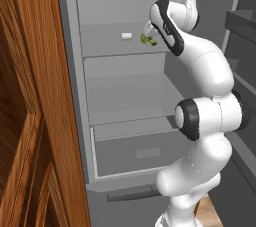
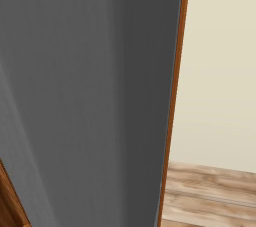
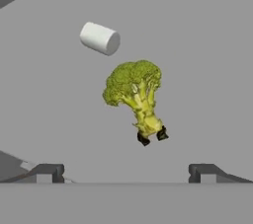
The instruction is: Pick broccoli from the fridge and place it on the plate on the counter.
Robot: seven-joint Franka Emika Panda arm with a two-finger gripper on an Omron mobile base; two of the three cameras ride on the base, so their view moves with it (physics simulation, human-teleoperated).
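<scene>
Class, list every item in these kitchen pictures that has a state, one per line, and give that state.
fridge: door open, shelves exposed.
box drawer: pushed in, shut.
broccoli: lying on the upper shelf, not gripped.
white block: lying on its side beside the broccoli, apart from it.
tool: open, fingers spread, short of the broccoli.

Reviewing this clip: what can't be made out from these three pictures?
- Plate and counter: a flat grey panel blocks the right base view.
- Gripper from the left base view: hidden behind the white arm; its open tips show in the hand view.
- Lumpy yellow-green broccoli in the left base view: partly covered by the arm; whole in the hand view.
- Small white block: too small there to identify.
</scene>
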